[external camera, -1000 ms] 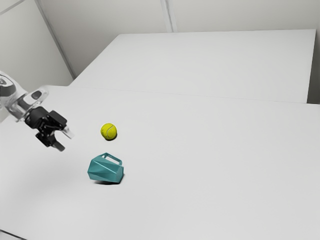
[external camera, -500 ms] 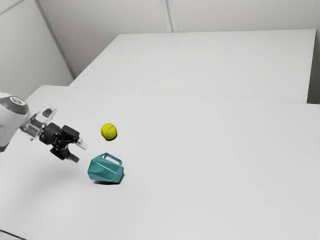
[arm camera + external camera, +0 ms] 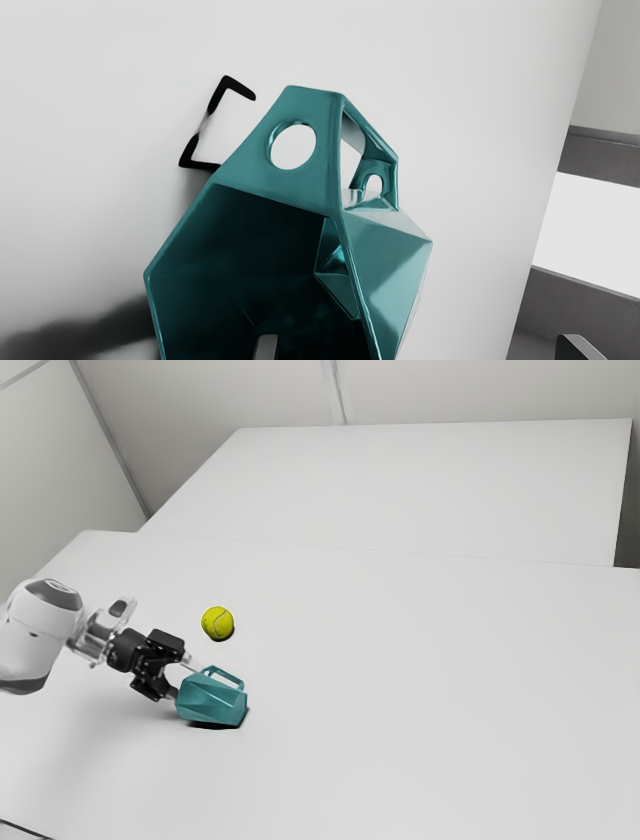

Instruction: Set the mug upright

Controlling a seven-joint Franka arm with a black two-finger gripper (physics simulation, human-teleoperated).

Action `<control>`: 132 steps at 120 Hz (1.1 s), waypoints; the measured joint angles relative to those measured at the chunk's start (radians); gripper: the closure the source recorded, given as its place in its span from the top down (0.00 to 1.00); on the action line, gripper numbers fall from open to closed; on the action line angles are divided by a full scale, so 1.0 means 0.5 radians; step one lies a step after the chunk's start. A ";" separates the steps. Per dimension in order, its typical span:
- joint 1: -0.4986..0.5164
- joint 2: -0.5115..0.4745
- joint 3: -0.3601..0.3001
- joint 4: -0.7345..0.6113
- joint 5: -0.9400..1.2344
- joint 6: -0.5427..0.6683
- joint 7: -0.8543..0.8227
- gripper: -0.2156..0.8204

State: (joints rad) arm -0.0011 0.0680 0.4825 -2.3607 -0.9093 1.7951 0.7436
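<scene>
Mug, glossy and faceted, lies sideways near the wide-open, empty end effector.

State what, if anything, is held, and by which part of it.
Nothing: the jaws stand open, one at the mouth of the mug, the other clear of it.

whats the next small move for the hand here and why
Probably ease the open black two-finger hand slightly forward, so its fingers straddle the wall of the teal faceted mug before closing. The mug lies on its side, its mouth facing the hand, and in the wrist view one fingertip shows against the dark opening, the other out past the wall.
</scene>
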 joint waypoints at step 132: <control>0.057 -0.229 -0.141 0.077 -0.026 0.003 0.137 0.04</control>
State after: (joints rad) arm 0.0276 -0.0465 0.4122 -2.3223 -0.9222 1.7968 0.8121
